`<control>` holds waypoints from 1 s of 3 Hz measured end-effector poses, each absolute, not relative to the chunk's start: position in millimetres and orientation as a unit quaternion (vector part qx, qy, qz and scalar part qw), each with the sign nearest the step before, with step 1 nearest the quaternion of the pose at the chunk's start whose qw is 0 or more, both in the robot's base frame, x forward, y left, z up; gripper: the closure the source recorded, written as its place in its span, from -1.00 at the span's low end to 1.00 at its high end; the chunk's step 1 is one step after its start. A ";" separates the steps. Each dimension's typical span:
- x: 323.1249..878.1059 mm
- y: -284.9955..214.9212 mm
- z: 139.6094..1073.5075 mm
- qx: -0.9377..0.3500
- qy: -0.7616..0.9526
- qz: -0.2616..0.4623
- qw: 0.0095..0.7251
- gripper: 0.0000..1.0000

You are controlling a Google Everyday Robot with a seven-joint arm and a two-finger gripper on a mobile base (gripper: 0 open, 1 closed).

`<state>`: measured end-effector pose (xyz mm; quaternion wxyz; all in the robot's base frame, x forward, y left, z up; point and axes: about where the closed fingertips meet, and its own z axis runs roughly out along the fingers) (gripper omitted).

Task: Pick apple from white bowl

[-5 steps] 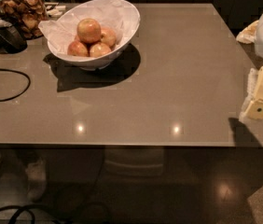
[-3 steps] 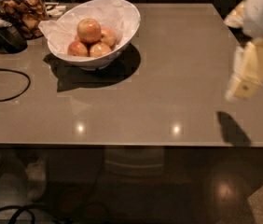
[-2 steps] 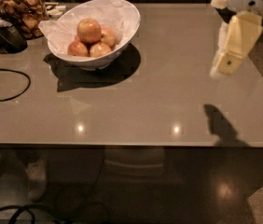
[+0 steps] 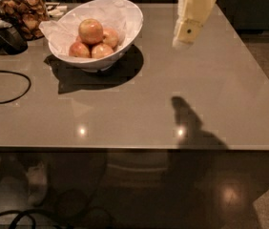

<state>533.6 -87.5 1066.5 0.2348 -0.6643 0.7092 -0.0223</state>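
Note:
The white bowl [image 4: 125, 30] stands at the back left of the grey table, lined with crumpled white paper. The apple [image 4: 90, 31], red-orange over yellow, sits on top of three smaller apples [image 4: 102, 50] inside it. My gripper [image 4: 184, 38] hangs in the air at the top of the view, to the right of the bowl and well above the table. It holds nothing and is apart from the bowl.
A glass jar of brown snacks [image 4: 22, 11] stands at the back left behind the bowl. A dark scoop-like object [image 4: 8, 35] lies beside it. A black cable [image 4: 5, 87] loops on the table's left side. The table's front edge [image 4: 134, 147] is near.
My gripper has risen from low at the table's right edge and moved left and back, toward the bowl. Its shadow has moved left across the table. The bowl and apples have not moved.

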 end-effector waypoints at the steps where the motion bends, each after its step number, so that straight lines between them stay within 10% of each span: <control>1: 552.7 -69.4 1064.8 -0.669 0.696 -0.016 0.260 -1.00; 3: 620.2 -8.5 1054.8 -0.703 0.659 0.013 0.267 -1.00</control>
